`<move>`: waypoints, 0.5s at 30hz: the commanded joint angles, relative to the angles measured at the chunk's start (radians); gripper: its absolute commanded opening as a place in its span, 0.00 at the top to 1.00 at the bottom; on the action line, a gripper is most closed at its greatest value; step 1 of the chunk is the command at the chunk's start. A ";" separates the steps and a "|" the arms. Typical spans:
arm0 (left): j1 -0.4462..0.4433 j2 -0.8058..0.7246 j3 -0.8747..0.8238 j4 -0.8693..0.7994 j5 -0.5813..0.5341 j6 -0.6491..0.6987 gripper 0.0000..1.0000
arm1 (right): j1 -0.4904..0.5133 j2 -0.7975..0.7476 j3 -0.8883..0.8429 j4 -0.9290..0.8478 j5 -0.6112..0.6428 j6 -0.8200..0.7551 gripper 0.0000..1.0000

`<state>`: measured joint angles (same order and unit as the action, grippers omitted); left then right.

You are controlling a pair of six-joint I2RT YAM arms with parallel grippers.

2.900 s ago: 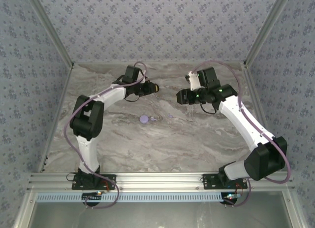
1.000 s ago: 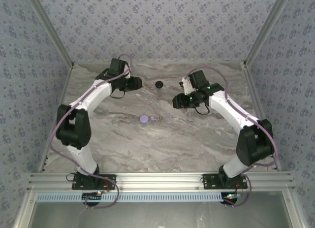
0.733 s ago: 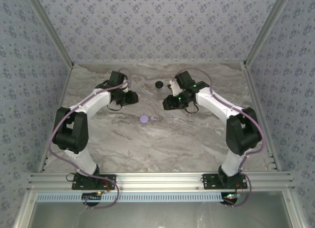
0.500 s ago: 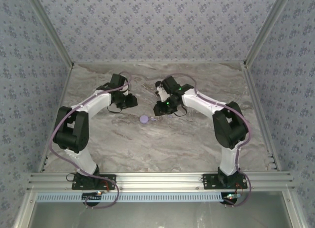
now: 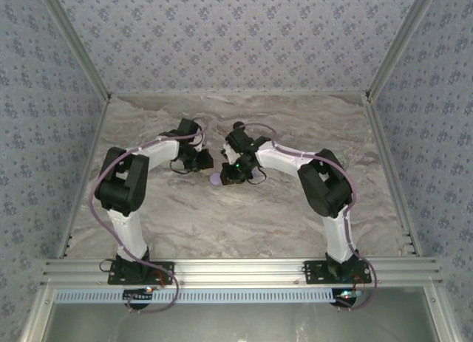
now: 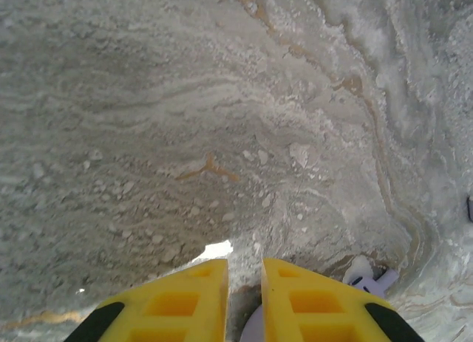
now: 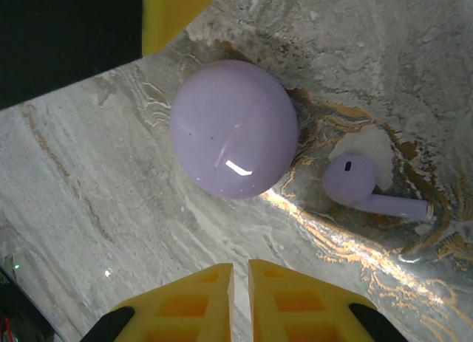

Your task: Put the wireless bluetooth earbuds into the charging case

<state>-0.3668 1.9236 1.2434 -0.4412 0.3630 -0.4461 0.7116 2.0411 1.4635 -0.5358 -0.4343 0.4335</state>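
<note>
The charging case (image 7: pixel 234 128), a closed round lavender puck, lies on the marble table (image 5: pixel 295 128) near its middle. One earbud (image 7: pixel 358 181), lavender with a short stem, rests just right of it. My right gripper (image 7: pixel 240 272) hovers a little short of the case, jaws almost together, nothing between them. From the other side, my left gripper (image 6: pixel 245 264) is shut and empty; the case's edge (image 6: pixel 251 329) peeks out below its fingers and the earbud (image 6: pixel 369 279) lies to their right. From above, both grippers (image 5: pixel 205 164) (image 5: pixel 229 174) flank the case (image 5: pixel 214 179).
A yellow finger (image 7: pixel 174 13) of the left gripper and its black body hang just beyond the case in the right wrist view. Patterned walls (image 5: pixel 236 39) close in the table on three sides, with bare marble around the two arms.
Both arms have swung inward from the back of the table to meet at the case. Both grippers' jaws have closed on nothing.
</note>
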 commanded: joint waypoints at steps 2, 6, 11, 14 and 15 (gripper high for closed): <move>-0.006 0.031 0.047 0.019 0.038 -0.013 0.82 | 0.007 0.033 0.028 0.025 -0.011 0.052 0.85; -0.011 0.033 0.038 0.016 0.030 -0.012 0.83 | 0.008 0.058 0.038 0.026 -0.003 0.066 0.86; -0.012 0.011 -0.002 0.021 0.032 -0.012 0.83 | 0.011 0.086 0.063 0.025 0.001 0.076 0.86; -0.012 -0.010 -0.031 0.017 0.022 -0.006 0.84 | 0.011 0.096 0.080 0.018 0.012 0.080 0.87; -0.012 -0.025 -0.048 0.016 0.018 -0.005 0.85 | 0.011 0.103 0.088 0.012 0.017 0.082 0.87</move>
<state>-0.3744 1.9469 1.2320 -0.4145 0.3779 -0.4538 0.7143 2.1185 1.5051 -0.5045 -0.4332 0.4923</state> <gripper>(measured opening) 0.159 0.133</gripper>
